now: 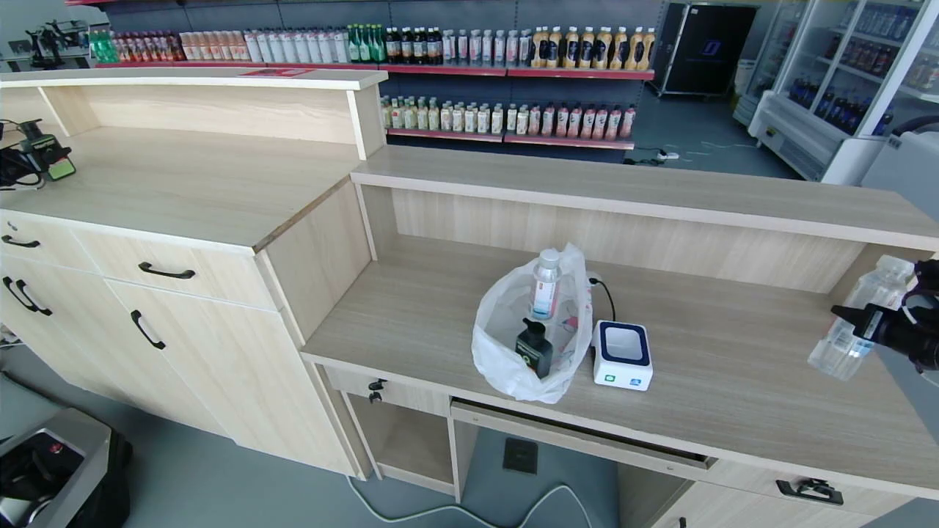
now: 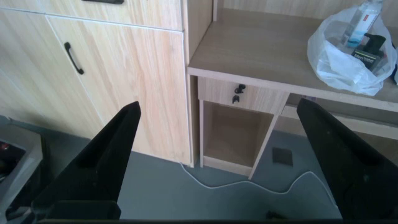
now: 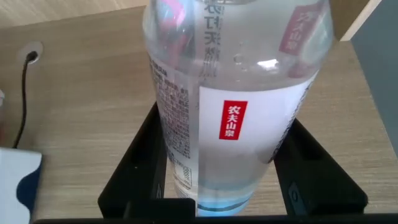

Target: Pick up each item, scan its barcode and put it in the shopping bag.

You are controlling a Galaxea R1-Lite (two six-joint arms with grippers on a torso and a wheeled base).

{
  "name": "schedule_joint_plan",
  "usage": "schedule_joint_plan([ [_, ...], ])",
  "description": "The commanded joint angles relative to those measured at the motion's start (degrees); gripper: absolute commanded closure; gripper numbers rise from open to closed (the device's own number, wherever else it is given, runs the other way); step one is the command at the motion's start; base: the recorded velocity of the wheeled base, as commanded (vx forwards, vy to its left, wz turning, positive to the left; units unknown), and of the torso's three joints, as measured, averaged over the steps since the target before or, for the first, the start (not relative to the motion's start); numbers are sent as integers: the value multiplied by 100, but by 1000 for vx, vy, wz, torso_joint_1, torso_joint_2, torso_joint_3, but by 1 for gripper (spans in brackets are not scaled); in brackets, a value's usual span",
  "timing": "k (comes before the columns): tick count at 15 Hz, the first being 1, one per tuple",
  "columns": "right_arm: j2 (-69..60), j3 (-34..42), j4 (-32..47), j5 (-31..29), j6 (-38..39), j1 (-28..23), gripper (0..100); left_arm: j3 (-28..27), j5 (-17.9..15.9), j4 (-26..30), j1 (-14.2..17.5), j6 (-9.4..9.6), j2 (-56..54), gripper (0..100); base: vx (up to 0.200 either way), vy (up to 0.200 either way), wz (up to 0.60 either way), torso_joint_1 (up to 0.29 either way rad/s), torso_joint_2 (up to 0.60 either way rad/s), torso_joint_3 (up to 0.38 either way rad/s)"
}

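Gripping the water bottle (image 1: 836, 356) across its middle, the right gripper (image 1: 871, 323) holds it tilted, well right of the scanner (image 1: 622, 356); the shopping bag (image 1: 491, 352) sits just left of the scanner. Left gripper (image 2: 217, 112): jaws open, empty.

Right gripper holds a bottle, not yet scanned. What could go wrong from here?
1. The held bottle sits tilted in the right gripper. It is smooth clear plastic, so it may slip on the way to the scanner.
2. The bag is limp, near the front edge of the counter, and already holds a clear bottle and a dark bottle. A third dropped in may topple them or tip the bag.
3. The scanner stands right beside the bag, so a low pass may snag the bag.
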Motion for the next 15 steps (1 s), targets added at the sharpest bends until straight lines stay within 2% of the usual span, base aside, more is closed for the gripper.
schedule_joint_plan([
  [1,-2446,149,1820,1756,510,49,100,0,0,0,4,0,-2,0,0,0,0,0,0,0],
  [2,-2736,158,2101,2073,510,57,100,0,0,0,4,0,-2,0,0,0,0,0,0,0],
  [3,-3325,184,2698,2767,510,137,100,0,0,0,4,0,-2,0,0,0,0,0,0,0],
  [4,-3510,184,2892,2952,510,198,100,0,0,0,4,0,-2,0,0,0,0,0,0,0],
  [5,-3976,184,3437,3198,510,488,100,0,0,0,4,0,-2,0,0,0,0,0,0,0],
  [9,-4679,184,4298,3286,510,1306,100,0,0,0,4,0,-2,0,0,0,0,0,0,0],
  [13,-5391,245,5186,3286,448,1780,100,0,0,0,4,0,-2,0,0,0,0,0,0,0],
  [15,-5575,342,5247,3259,325,1921,100,0,0,0,4,0,-2,0,0,0,0,0,0,0],
])
